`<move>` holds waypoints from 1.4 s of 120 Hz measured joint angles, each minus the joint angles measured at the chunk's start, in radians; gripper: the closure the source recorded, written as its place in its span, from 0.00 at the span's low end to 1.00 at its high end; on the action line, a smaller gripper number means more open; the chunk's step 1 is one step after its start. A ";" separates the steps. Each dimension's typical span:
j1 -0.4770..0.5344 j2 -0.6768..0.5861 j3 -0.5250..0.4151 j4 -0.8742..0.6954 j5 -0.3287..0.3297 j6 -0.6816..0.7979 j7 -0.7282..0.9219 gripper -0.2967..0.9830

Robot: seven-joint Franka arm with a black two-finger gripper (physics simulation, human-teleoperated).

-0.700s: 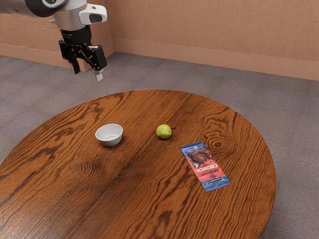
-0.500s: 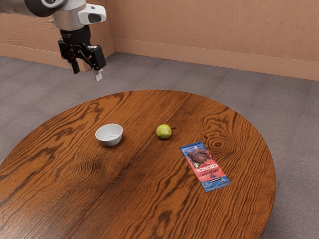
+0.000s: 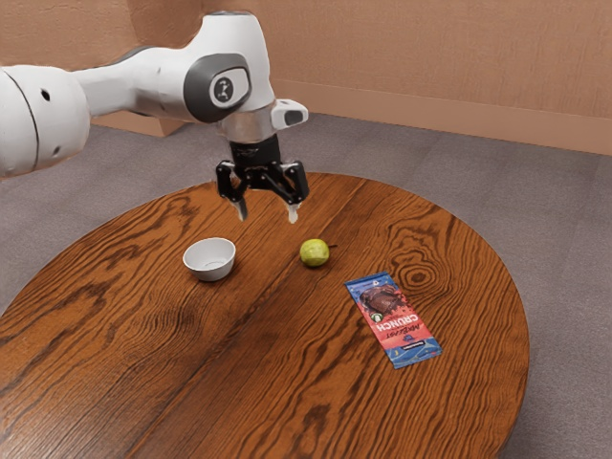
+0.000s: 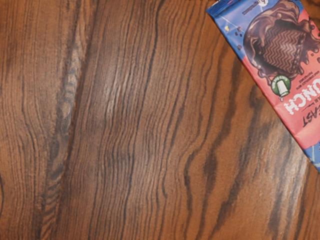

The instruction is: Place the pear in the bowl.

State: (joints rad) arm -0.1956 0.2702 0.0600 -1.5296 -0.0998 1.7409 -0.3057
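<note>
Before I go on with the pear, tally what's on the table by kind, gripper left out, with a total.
Bowl: 1, the white bowl
Fruit: 1, the green pear, outside the bowl
Packaged snack: 1, the red and blue CRUNCH packet
Total: 3

A round wooden worktop (image 3: pixel 325 402), reddish brown and streaked with dark grain, is set on a grey tiled floor (image 3: pixel 564 220). The room is closed off by tan walls (image 3: pixel 430 57), edged below by a paler baseboard (image 3: pixel 459 120). Soft glints of light are caught by the wood.
</note>
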 joint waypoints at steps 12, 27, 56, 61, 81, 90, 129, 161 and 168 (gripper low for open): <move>-0.001 0.077 0.001 0.000 -0.024 0.061 -0.067 0.23; -0.001 0.130 0.002 -0.003 -0.039 0.124 -0.129 0.23; 0.021 0.228 0.007 -0.008 -0.085 0.222 -0.207 0.23; 0.035 0.253 0.007 -0.006 -0.092 0.245 -0.214 0.23; 0.068 0.350 0.008 0.089 -0.107 0.296 -0.236 0.23; 0.085 0.408 0.007 0.178 -0.108 0.298 -0.238 0.23; 0.158 0.660 -0.030 0.522 -0.104 0.255 -0.210 0.23; 0.167 0.729 -0.067 0.590 -0.099 0.300 -0.123 0.23; 0.173 0.750 -0.075 0.613 -0.097 0.310 -0.103 0.23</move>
State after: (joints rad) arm -0.0228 1.0206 -0.0147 -0.9162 -0.1964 2.0504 -0.4088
